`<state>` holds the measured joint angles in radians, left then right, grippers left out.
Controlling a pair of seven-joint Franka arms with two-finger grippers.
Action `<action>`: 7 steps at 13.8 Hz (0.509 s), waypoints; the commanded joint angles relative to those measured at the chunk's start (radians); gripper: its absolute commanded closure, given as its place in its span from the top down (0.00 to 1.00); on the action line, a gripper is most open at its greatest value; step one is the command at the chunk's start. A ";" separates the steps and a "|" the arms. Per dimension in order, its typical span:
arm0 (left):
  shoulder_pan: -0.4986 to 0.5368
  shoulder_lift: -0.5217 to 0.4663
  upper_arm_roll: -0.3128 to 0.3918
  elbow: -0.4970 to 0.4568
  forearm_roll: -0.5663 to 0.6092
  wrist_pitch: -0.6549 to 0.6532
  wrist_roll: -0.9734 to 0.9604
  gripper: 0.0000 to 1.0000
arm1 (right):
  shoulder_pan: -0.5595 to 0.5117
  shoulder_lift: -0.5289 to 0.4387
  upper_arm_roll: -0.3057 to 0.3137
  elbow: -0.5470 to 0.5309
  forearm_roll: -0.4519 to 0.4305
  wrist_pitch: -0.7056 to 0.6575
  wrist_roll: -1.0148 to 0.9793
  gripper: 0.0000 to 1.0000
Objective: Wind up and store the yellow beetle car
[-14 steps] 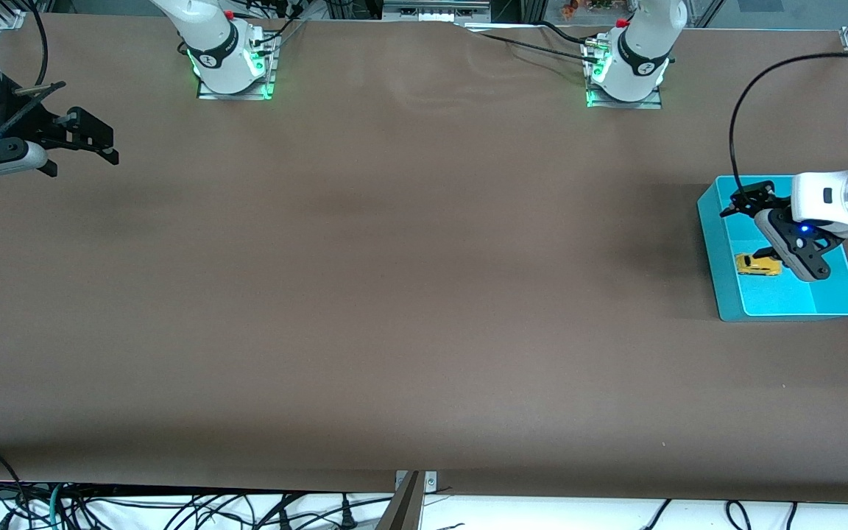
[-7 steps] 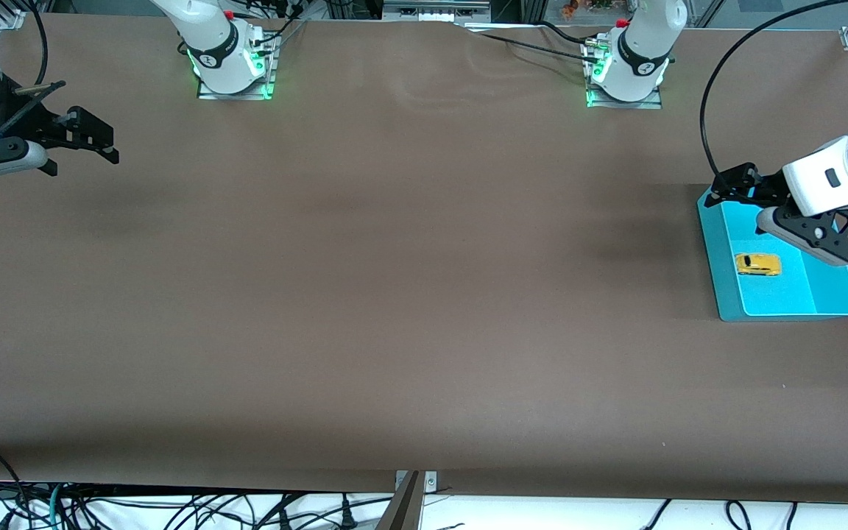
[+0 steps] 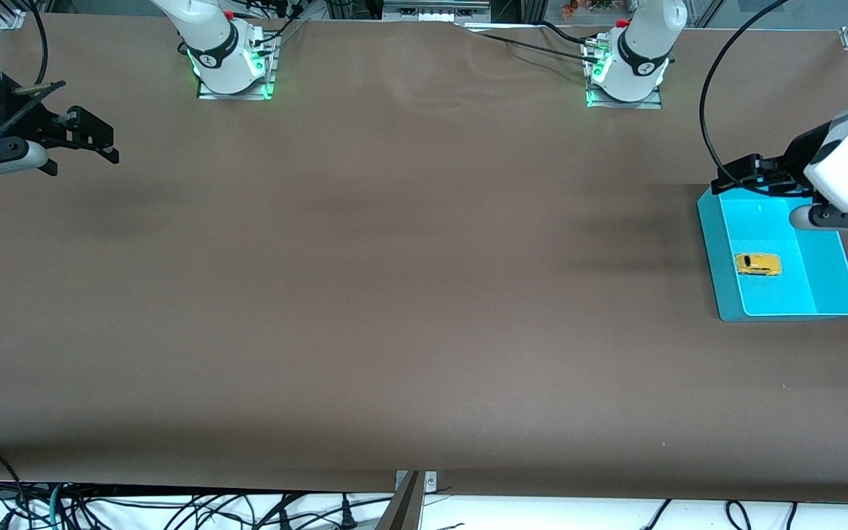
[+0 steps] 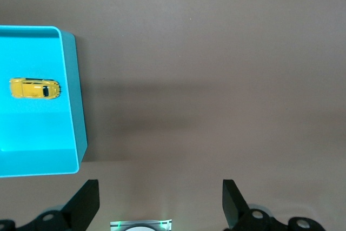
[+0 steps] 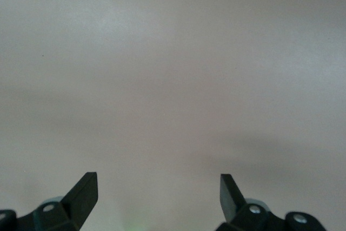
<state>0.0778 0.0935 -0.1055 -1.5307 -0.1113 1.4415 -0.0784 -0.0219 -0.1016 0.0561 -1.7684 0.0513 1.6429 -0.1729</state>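
The yellow beetle car [image 3: 757,264] lies on its wheels inside the cyan bin [image 3: 711,243] at the left arm's end of the table. Nothing touches it. My left gripper [image 3: 739,177] hangs open and empty over the bin's corner that is farther from the front camera. In the left wrist view the car [image 4: 34,88] rests in the bin [image 4: 74,106], well apart from the left gripper [image 4: 160,206], which has only bare table between its fingers. My right gripper [image 3: 93,140] waits open and empty at the right arm's end, and the right gripper [image 5: 158,196] has bare table under it.
The two arm bases [image 3: 232,66] [image 3: 626,70] stand along the table edge farthest from the front camera. A black cable [image 3: 711,110] loops from the left arm above the bin. Loose cables [image 3: 174,508] lie below the table's near edge.
My left gripper has risen higher above the bin and drawn back from the car to the bin's corner. The car has stayed where it was. The right arm has not moved.
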 commanded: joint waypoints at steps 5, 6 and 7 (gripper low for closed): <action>-0.076 -0.038 0.084 -0.003 0.027 -0.061 -0.035 1.00 | 0.005 0.000 -0.002 0.021 0.001 -0.025 -0.007 1.00; -0.067 -0.037 0.084 -0.003 0.027 -0.062 -0.035 1.00 | 0.005 0.002 -0.002 0.021 0.001 -0.025 -0.007 1.00; -0.067 -0.037 0.084 -0.002 0.027 -0.062 -0.035 1.00 | 0.005 0.000 -0.002 0.021 0.001 -0.023 -0.007 1.00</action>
<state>0.0267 0.0652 -0.0368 -1.5324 -0.1104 1.3937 -0.1012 -0.0219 -0.1016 0.0561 -1.7683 0.0513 1.6425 -0.1729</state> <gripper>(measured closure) 0.000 0.000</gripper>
